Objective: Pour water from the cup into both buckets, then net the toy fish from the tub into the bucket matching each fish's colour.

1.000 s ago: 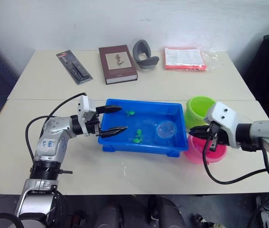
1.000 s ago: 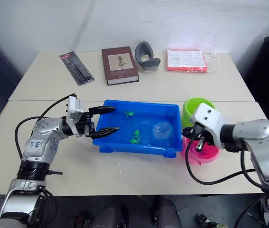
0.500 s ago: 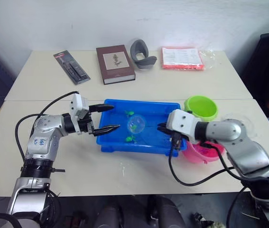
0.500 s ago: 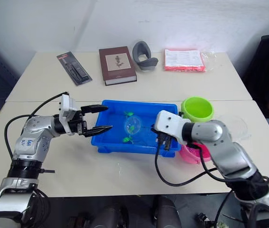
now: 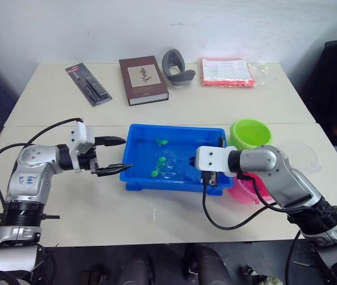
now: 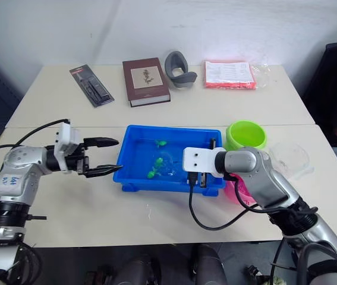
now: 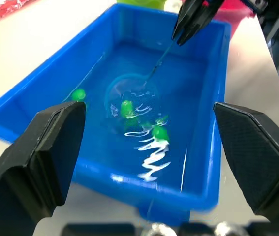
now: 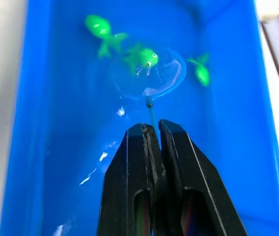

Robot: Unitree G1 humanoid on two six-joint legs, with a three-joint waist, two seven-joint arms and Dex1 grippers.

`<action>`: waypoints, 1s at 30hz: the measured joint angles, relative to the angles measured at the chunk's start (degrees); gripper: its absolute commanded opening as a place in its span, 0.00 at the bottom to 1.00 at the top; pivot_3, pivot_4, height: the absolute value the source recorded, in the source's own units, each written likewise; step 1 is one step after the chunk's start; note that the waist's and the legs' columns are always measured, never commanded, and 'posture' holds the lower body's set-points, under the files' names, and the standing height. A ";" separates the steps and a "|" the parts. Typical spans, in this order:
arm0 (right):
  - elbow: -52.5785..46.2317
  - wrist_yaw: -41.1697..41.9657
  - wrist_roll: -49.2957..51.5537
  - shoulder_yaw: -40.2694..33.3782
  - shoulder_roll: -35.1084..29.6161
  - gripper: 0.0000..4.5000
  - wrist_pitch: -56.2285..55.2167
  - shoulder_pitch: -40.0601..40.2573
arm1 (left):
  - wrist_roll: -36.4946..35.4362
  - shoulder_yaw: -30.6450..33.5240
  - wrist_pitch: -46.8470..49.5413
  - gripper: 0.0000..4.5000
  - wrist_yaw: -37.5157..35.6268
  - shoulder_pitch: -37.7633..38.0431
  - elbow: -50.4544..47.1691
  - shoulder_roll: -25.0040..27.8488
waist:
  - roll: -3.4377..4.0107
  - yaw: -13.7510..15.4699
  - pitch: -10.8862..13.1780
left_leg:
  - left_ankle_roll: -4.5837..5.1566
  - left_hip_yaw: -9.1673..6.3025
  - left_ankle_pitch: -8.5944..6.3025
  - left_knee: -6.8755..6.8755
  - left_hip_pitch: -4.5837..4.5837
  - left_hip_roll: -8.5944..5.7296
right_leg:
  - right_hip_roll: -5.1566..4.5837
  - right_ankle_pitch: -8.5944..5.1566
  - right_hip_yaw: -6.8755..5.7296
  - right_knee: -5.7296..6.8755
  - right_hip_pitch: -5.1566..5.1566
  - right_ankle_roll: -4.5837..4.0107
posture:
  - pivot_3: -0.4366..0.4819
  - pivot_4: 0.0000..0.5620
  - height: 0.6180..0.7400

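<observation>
The tub (image 5: 138, 178) sits at the table's (image 5: 216, 107) front centre and holds water. 3 green fish (image 8: 100, 27) lie in it. The net (image 8: 146, 71), a small round hoop on a thin handle, is in the water with 1 fish (image 8: 144, 58) inside the hoop; the other 2 lie just beside it, 1 on each side.

The right gripper (image 8: 154, 130) is over the tub's right end, fingers closed on the net's handle.

The left gripper (image 5: 116, 155) hovers just outside the tub's left wall, fingers spread wide and holding nothing.

The green bucket (image 5: 250, 133) stands just right of the tub's far right corner. The pink bucket (image 5: 248, 187) stands just right of the tub's near right corner, partly hidden by the right arm. The cup (image 5: 299, 155) is right of both buckets.

Behind the tub, along the table's far edge, lie a black package (image 5: 90, 84), a brown book (image 5: 143, 79), a grey curved object (image 5: 176, 64) and a red packet (image 5: 227, 72).
</observation>
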 measured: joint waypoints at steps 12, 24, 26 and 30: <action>1.05 5.17 0.57 1.81 3.87 0.00 5.78 -2.18 | 0.63 2.31 -3.57 0.99 -3.07 2.73 4.64 2.83 | 0.01 0.02 0.01 | 0.01 0.00 0.00 0.02 -0.10 -0.02 | -0.07 0.00 -0.03 0.04 -0.09 -0.01 | 0.48 0.27 1.00; 2.25 4.44 -4.76 3.12 4.10 0.00 3.04 -3.54 | 0.61 3.35 -3.35 0.99 -3.07 3.34 4.48 2.87 | 0.01 -0.09 0.01 | 0.01 0.07 0.00 0.01 -0.13 -0.02 | -0.06 -0.01 0.00 0.11 -0.22 -0.02 | 0.48 0.27 1.00; 2.72 4.59 -4.44 3.14 5.79 0.00 3.15 -3.58 | 0.62 3.36 -3.33 0.99 -3.07 3.34 4.48 2.87 | 0.01 -0.23 0.01 | 0.01 0.07 0.00 0.01 -0.14 -0.02 | -0.05 -0.01 0.00 0.11 -0.22 -0.02 | 0.48 0.27 1.00; 3.37 4.86 -0.98 2.96 11.32 0.00 6.35 -3.57 | 0.62 3.36 -3.33 0.99 -3.03 3.33 4.49 2.87 | 0.02 -0.76 0.01 | 0.00 0.06 0.00 0.02 -0.24 -0.02 | -0.03 -0.02 -0.01 0.16 -0.32 -0.03 | 0.48 0.27 1.00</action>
